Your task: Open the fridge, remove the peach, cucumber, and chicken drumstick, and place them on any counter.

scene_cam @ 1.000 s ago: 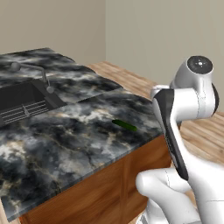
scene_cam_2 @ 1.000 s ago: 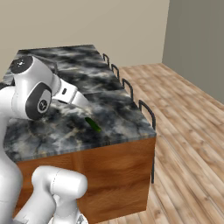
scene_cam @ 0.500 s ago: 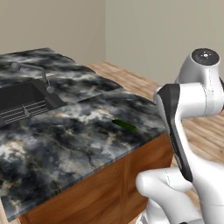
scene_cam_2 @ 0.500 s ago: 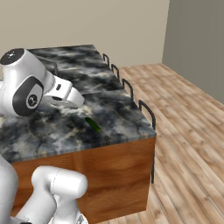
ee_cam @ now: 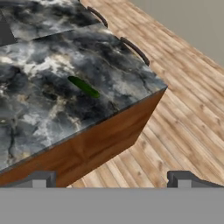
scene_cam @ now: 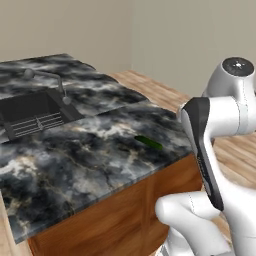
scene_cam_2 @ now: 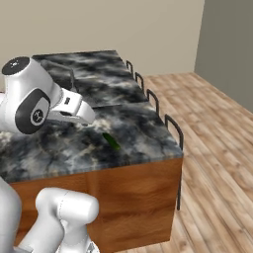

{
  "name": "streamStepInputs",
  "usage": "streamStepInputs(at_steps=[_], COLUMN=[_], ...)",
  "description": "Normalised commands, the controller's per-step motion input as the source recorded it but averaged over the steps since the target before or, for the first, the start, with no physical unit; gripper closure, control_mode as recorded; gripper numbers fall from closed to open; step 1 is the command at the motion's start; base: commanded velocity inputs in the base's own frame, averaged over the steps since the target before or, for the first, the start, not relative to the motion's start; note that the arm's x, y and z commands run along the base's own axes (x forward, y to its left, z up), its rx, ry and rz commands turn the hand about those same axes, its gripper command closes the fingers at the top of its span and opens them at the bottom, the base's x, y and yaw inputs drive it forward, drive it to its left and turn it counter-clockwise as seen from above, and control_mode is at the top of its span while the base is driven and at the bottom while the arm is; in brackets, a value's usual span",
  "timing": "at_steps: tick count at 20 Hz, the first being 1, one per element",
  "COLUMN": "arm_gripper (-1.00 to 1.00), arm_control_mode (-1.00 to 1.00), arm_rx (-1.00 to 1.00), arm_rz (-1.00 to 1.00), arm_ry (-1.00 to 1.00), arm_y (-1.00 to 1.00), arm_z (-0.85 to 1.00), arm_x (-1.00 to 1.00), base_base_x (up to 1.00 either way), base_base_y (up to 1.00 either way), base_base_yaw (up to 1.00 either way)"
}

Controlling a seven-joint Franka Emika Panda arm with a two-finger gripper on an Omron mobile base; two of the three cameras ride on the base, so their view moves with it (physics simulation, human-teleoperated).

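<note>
The cucumber [scene_cam: 149,143] [scene_cam_2: 111,141] [ee_cam: 84,86], a slim dark green stick, lies flat on the marbled counter [scene_cam: 75,165] [scene_cam_2: 143,133] [ee_cam: 39,109] near its front corner. My gripper [ee_cam: 111,181] is open and holds nothing. It hovers above and outside the counter's corner, well apart from the cucumber, and looks down over the wooden cabinet side and the floor. The fridge, the peach and the chicken drumstick are out of view.
A black sink [scene_cam: 32,112] with a faucet [scene_cam: 47,77] is set into the counter farther back. Dark curved handles [scene_cam_2: 173,128] [ee_cam: 133,49] line the cabinet's long side. Wooden floor [scene_cam_2: 212,148] spreads beyond the counter, and a dark grey panel [scene_cam_2: 227,44] rises at the far right.
My arm has lifted and swung back from the counter. The cucumber has stayed where it lies, and the jaws have stayed wide.
</note>
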Motion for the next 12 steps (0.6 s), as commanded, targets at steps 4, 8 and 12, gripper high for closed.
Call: streamStepInputs(at_steps=[4,8,12], arm_gripper=[-1.00,-1.00,-1.00], arm_control_mode=[1.00,1.00,1.00], arm_rx=[0.00,0.00,0.00], arm_rz=[0.00,0.00,0.00], arm_ry=[0.00,0.00,0.00], arm_y=[0.00,0.00,0.00], arm_z=[0.00,0.00,0.00], arm_x=[0.00,0.00,0.00], base_base_x=[-0.19,-0.45,0.00], base_base_y=[-0.16,-0.39,-0.03], base_base_yaw=[0.00,-0.56,-0.93])
